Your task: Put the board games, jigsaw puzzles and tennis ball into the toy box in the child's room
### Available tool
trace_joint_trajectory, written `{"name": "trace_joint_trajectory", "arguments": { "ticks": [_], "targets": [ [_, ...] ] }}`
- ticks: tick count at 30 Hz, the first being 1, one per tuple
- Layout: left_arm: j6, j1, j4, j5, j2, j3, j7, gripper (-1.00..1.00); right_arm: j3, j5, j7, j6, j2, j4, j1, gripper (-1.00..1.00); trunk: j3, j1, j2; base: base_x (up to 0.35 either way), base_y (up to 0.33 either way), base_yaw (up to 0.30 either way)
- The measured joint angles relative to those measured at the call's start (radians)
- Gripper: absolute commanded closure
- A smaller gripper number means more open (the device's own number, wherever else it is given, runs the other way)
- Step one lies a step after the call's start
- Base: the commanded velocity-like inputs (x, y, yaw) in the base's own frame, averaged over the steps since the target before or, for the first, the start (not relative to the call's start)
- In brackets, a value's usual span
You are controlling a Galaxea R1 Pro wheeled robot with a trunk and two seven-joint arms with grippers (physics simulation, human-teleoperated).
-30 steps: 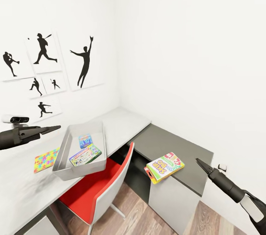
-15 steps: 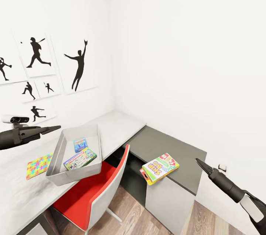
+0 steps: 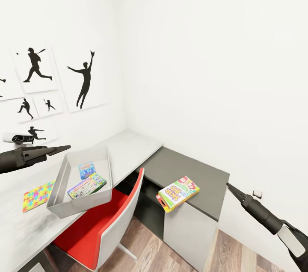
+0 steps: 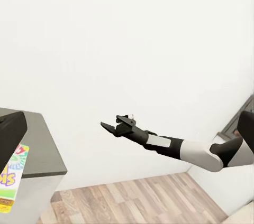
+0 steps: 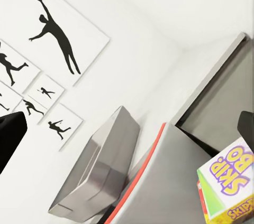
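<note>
Two colourful boxes (image 3: 87,185) inside grey toy box (image 3: 64,210)

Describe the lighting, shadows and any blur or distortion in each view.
Head view: flat, even light, white walls nearly blown out, only a faint shadow under the tray; wide-angle stretch bends the right gripper toward the corner. Left wrist view: sharp, soft shadowless wall, with the Skip-Bo box cut by the frame edge. Right wrist view: tilted, with dark blurred shapes at both sides.
</note>
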State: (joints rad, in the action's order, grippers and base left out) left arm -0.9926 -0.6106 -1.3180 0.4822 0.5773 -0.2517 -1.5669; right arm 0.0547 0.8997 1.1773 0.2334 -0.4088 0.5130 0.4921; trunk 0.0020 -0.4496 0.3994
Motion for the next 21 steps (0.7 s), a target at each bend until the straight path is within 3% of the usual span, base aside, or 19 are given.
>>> {"name": "trace_joint_trajectory", "arguments": {
  "ticks": [7,21],
  "targets": [
    [0.0,0.0,0.0,0.0,-0.001,0.0,0.0,-1.0,0.001,-0.001,-0.002,0.0,0.007,0.0,0.0,-1.0,0.011,0.0,0.0,-0.001,0.0,-0.095],
    [0.0,0.0,0.0,0.0,-0.001,0.0,0.0,-1.0,0.001,0.0,-0.01,0.0,0.01,0.0,0.0,-1.0,0.016,0.0,0.0,0.0,0.0,-0.009]
  ]
}}
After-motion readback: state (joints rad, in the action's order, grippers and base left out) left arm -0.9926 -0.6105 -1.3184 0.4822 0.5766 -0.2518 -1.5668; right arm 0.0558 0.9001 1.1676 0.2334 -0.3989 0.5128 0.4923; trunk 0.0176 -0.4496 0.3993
